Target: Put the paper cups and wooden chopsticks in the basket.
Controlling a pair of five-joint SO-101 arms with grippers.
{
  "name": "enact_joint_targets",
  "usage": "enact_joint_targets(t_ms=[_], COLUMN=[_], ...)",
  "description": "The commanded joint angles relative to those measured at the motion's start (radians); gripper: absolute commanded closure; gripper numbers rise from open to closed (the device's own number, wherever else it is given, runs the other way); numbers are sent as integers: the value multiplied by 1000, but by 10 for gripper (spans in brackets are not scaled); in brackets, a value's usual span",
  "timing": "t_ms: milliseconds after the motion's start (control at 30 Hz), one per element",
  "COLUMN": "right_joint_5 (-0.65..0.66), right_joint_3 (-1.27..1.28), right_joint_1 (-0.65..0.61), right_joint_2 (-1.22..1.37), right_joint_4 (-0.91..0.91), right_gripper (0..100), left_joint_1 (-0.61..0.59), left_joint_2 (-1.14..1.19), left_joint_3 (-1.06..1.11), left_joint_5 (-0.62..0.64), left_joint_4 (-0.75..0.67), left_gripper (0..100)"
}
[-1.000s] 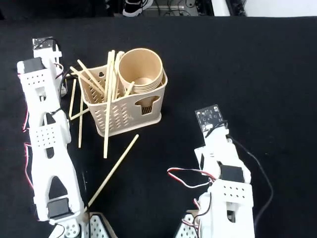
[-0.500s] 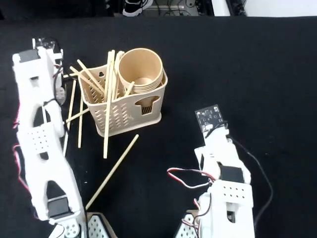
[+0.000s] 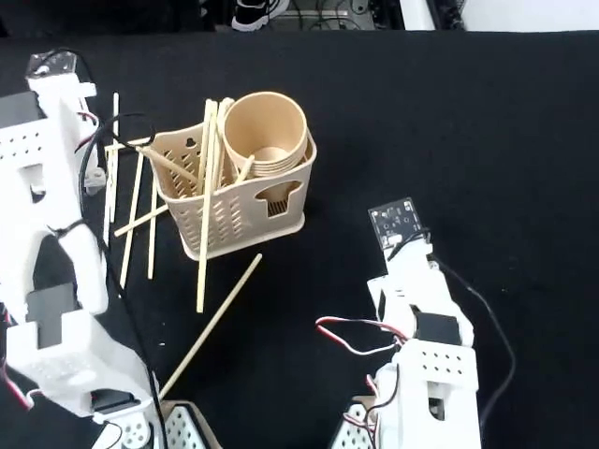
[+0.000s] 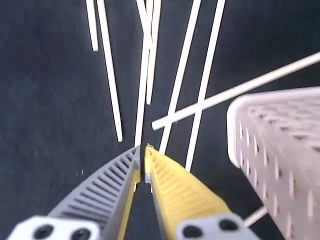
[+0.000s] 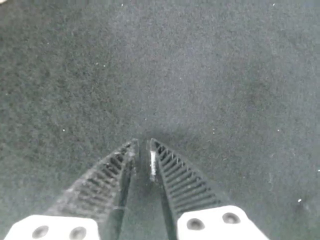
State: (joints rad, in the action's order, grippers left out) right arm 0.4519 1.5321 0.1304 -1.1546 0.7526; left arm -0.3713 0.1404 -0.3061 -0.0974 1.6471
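Note:
A beige slotted basket (image 3: 239,220) (image 4: 280,145) stands left of centre and holds stacked paper cups (image 3: 265,122) and several wooden chopsticks. More chopsticks lie on the black cloth to its left, and one long chopstick (image 3: 211,323) lies in front of it. My left arm (image 3: 42,159) is raised beside the basket. Its gripper (image 4: 143,147) is shut with nothing in it. My right gripper (image 5: 142,145) is shut with nothing in it, low over bare cloth at the front right (image 3: 398,224).
One chopstick (image 3: 202,253) leans against the basket's front wall, its lower end on the cloth. Red and black wires (image 3: 351,337) trail beside the right arm. The black cloth to the right of the basket and behind it is open.
My left arm has risen and swung left and back. The chopsticks left of the basket have shifted, and none is in its gripper. The right arm has not moved.

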Motion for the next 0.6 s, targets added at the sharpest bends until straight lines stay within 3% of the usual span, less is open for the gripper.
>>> enact_joint_targets(t_ms=[0,100,267,333,567], right_joint_5=[5,5,5,5,5], right_joint_3=[-5,-5,-5,-5,-5], right_joint_1=[-11,-11,-11,-11,-11], right_joint_2=[2,2,2,2,2], right_joint_4=[-12,-11,-11,-11,-12], right_gripper=[955,955,955,955,955], left_joint_1=[10,10,-18,-42,-54], left_joint_2=[-57,20,212,302,631], left_joint_3=[90,150,99,24,-335], left_joint_5=[-3,-2,109,157,167], left_joint_4=[-216,-387,-483,-508,-354], left_gripper=[970,945,725,684,683])
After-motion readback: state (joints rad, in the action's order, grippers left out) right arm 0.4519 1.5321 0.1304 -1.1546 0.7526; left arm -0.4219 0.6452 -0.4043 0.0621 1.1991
